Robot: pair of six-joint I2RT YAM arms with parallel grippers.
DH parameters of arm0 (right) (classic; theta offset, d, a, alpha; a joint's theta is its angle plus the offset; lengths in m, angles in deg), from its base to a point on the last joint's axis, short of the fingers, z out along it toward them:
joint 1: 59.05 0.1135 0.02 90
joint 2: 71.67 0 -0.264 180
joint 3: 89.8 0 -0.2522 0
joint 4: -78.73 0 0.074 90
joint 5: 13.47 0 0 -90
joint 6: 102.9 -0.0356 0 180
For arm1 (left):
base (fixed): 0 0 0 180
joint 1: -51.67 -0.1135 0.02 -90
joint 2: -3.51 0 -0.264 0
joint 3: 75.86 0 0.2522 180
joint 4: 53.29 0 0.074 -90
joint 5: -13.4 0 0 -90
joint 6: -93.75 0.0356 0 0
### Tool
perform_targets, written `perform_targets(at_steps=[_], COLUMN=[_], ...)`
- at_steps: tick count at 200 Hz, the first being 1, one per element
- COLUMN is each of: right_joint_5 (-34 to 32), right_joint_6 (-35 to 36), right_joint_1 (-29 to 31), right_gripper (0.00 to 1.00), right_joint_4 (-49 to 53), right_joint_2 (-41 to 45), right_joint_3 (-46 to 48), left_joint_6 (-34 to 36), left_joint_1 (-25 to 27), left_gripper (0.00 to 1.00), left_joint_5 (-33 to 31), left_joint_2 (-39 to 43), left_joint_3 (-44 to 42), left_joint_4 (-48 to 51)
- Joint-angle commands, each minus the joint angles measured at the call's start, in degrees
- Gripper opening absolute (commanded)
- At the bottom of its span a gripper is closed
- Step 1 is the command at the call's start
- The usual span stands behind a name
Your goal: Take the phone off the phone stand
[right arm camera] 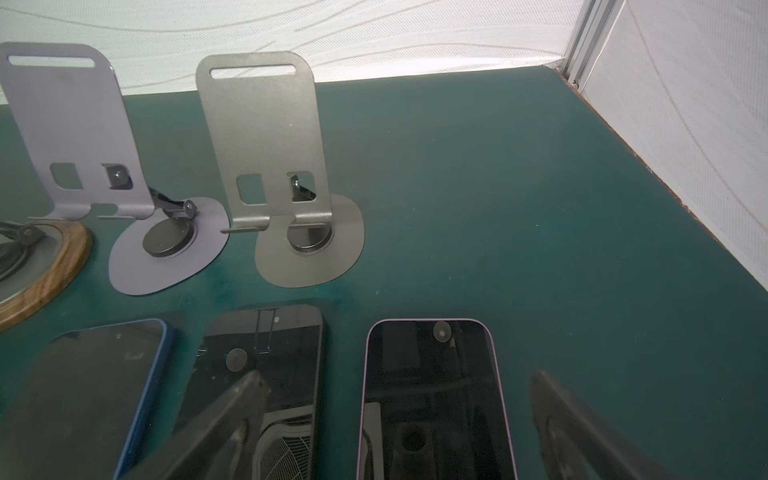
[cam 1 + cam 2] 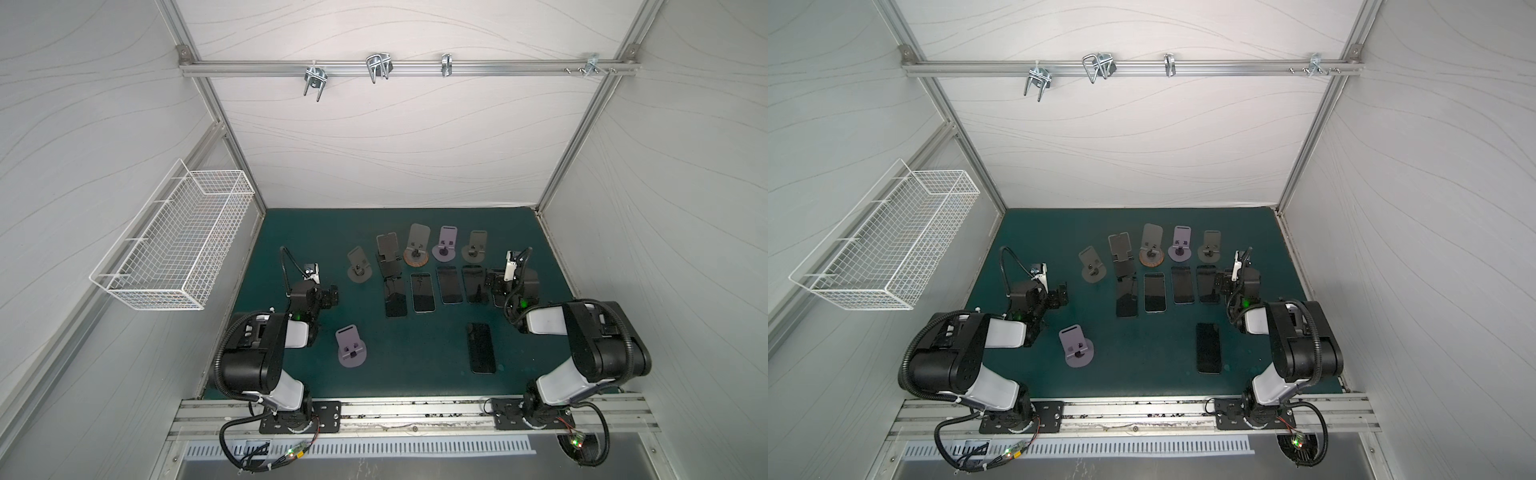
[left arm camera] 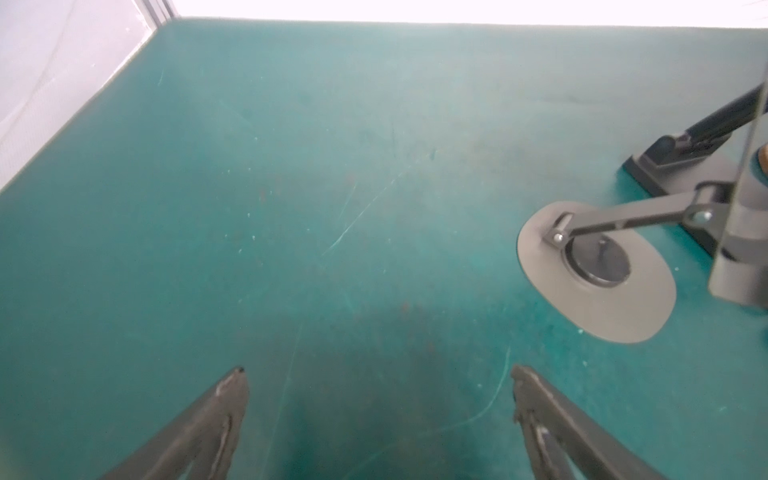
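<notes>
Counter: a dark green counter (image 2: 419, 374) is seen in both top views, with an arm at each lower corner.
Lone phone: a lone phone (image 2: 482, 349) is laid flat, screen up, at lower right of centre, apart from everything else.
Near stand: a lilac stand (image 2: 352, 347) is set at lower left of centre, its plate bare.
Left gripper: the left gripper (image 3: 378, 370) is held over bare counter. Its fingers (image 3: 220, 415) are spread wide; nothing is held or touched.
Left wrist view: the base of a grey round-footed stand (image 3: 598, 274) is seen at right, with a black stand (image 3: 665, 162) behind it.
Right gripper: the right gripper (image 1: 397, 376) is poised above a pink-edged phone (image 1: 432, 399). Its fingers (image 1: 232, 419) are spread wide to either side of that phone, and nothing is gripped. The screen is not touched.
Phone row: a black-edged phone (image 1: 270, 353) and a blue-edged phone (image 1: 83, 395) are laid flat beside the pink-edged one. Two more phones (image 2: 423, 293) are laid further left in the row in the top views.
Task's thing: every phone in the row is laid flat on the counter, just in front of the stands.
Stand row: behind the phones a grey stand (image 1: 266, 137), a second lilac stand (image 1: 70, 137) and a wood-based stand (image 2: 417, 249) are lined up, plates upright.
</notes>
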Motion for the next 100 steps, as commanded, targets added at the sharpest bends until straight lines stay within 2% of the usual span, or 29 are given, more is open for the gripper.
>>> perform_targets(at_steps=[1, 100], right_joint_5=[-0.6, -0.6], right_joint_6=[1.2, 1.1], right_joint_1=[0.2, 0.2], right_gripper=[0.99, 0.99], right_joint_4=[0.2, 0.2], right_joint_2=[0.4, 0.4], right_joint_3=[-0.4, -0.4], left_joint_6=[-0.8, -0.4], left_joint_1=[0.5, 1.3], left_gripper=[1.0, 1.0], left_joint_5=[-3.7, -5.4], left_joint_2=[0.2, -0.7], left_joint_3=[2.8, 3.4], left_joint_4=[-4.7, -5.1])
